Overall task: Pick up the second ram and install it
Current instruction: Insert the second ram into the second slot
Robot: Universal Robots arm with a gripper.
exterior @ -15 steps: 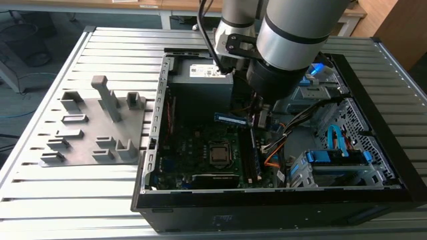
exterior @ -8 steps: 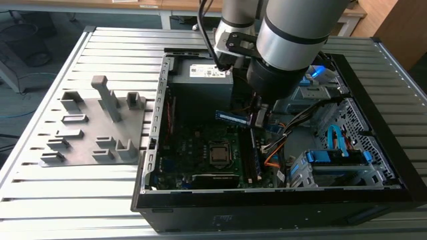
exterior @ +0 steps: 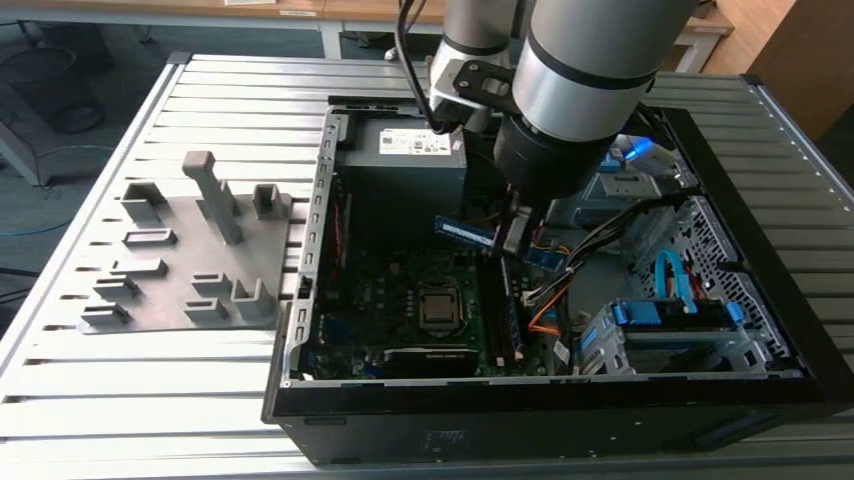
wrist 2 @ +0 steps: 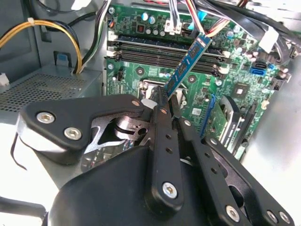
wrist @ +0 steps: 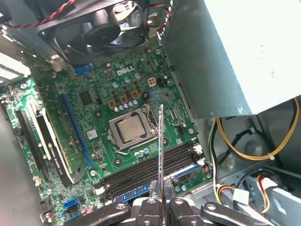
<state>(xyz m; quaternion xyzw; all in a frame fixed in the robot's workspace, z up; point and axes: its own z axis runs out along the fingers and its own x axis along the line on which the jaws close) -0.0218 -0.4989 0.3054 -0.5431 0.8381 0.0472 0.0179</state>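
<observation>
My gripper (exterior: 509, 238) is shut on the second ram (exterior: 466, 233), a thin blue board that juts toward the exterior view's left above the motherboard (exterior: 400, 290) inside the open computer case (exterior: 534, 405). In the second wrist view the ram (wrist 2: 188, 63) rises at a slant from the black fingers (wrist 2: 162, 117), over the memory slots (wrist 2: 164, 54). Seen edge-on in the first wrist view, the ram (wrist: 161, 146) stands out from my gripper (wrist: 161, 201) above the memory slots (wrist: 150, 170), beside the processor socket (wrist: 130, 128).
A gray holder tray (exterior: 187, 260) with upright blocks lies on the slatted table at the exterior view's left. The power supply (exterior: 407, 150), a fan (wrist: 103, 26), an expansion card (wrist: 51, 141), cable bundles (exterior: 587, 250) and a drive cage (exterior: 674, 320) crowd the case.
</observation>
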